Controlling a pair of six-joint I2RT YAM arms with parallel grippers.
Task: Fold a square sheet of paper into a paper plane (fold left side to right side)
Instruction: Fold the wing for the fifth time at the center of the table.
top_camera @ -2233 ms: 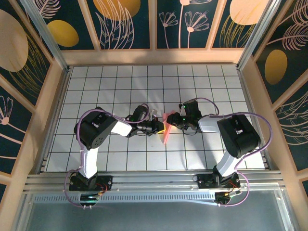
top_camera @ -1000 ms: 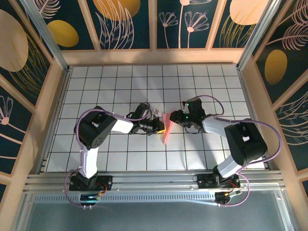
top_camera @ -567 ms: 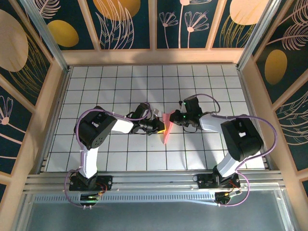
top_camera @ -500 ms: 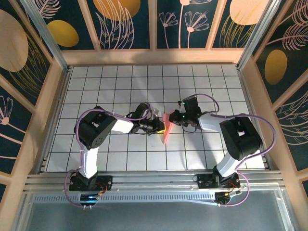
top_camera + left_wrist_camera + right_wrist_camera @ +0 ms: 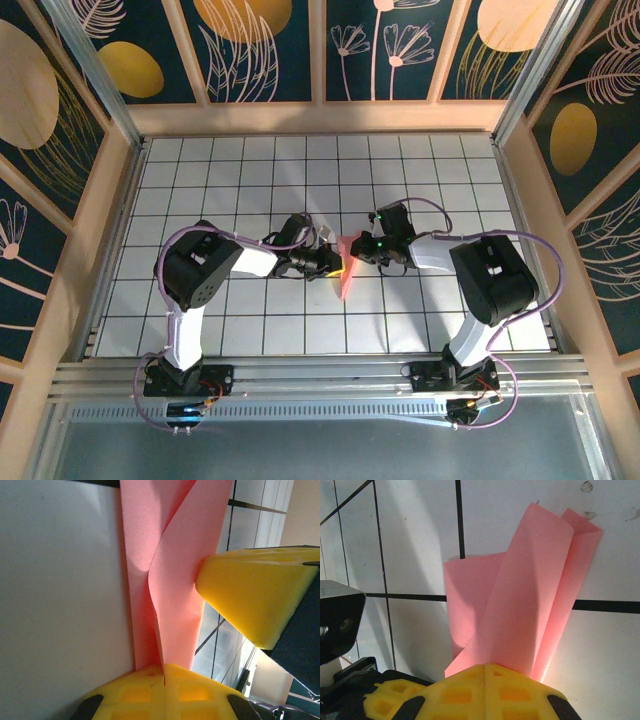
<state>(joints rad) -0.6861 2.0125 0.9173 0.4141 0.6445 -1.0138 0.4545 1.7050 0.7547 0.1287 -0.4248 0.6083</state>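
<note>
The folded paper is clamped between the closed left gripper and the closed right gripper.

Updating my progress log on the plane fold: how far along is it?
Done: the paper is already creased into a narrow, layered strip, no longer a flat square. In hand: the left pincer and the right pincer are both shut on it from opposite sides. Left: its flaps curl loosely instead of lying flat, so the creases probably need pressing and the wings shaping.
</note>
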